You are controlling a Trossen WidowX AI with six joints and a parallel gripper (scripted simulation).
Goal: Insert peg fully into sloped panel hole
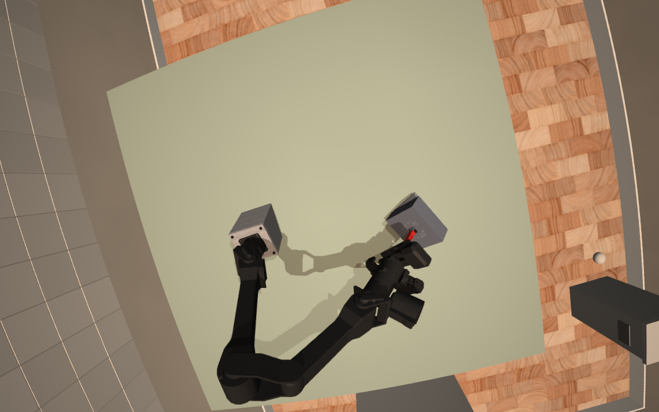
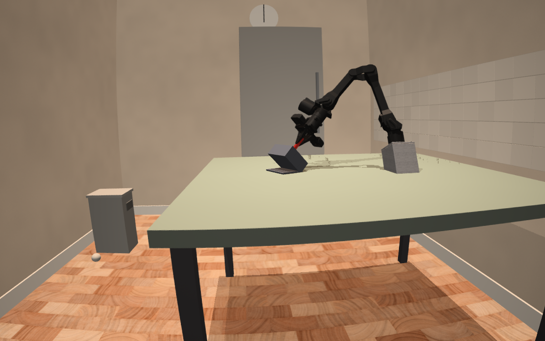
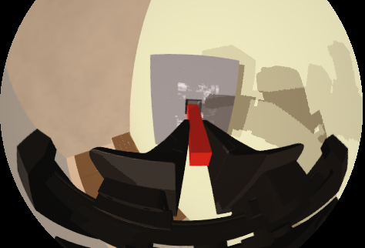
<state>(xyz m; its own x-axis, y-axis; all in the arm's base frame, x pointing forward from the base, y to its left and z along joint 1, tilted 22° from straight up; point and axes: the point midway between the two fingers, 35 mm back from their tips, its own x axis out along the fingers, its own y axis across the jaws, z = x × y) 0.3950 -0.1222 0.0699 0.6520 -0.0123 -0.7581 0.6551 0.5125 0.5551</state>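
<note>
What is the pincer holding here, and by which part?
The red peg, gripped at its rear end by the pincer; its front tip sits at the panel's hole.

Beige walls (image 2: 46, 93), wood-block floor (image 2: 308, 304)

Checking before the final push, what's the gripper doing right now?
Gripper: shut on the red square peg, its tip at the hole in the grey sloped panel.

the pale green table (image 1: 322, 127) carries the sloped panel (image 1: 422, 220) at four o'clock and a grey cube (image 1: 258, 225) between eight and nine.
</note>
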